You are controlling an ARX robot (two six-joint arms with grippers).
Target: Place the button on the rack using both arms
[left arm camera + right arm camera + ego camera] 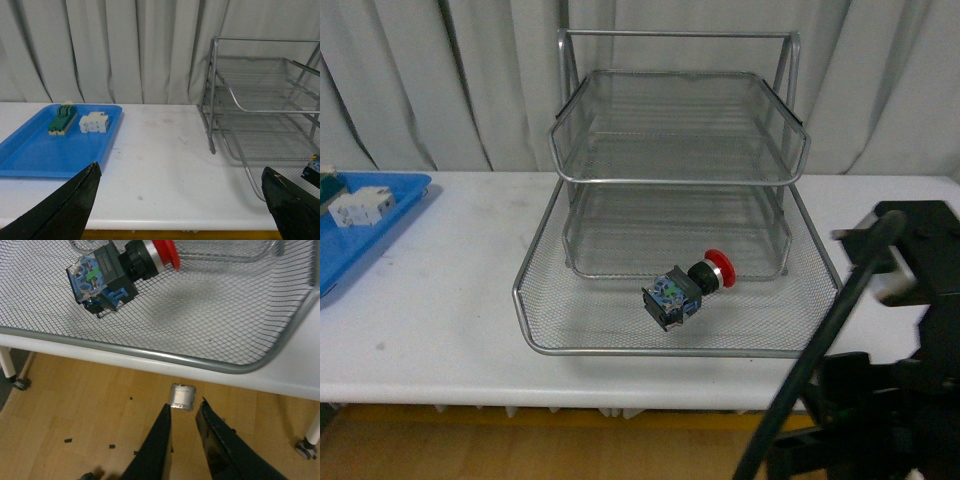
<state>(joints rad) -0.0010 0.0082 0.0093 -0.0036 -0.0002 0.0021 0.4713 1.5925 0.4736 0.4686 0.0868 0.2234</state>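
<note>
The button lies on its side on the pulled-out bottom tray of the silver wire rack, red cap toward the back right. The right wrist view shows the button on the mesh, with my right gripper slightly open and empty, below the table edge over the wooden floor. Part of my right arm fills the front view's lower right corner. My left gripper is open wide over the table edge, with nothing between its fingers; the rack stands on one side of it.
A blue plastic tray holds a green-and-cream block and a white blocky component; the same tray sits at the table's left edge. Grey curtains hang behind. A small metal plate lies on the floor.
</note>
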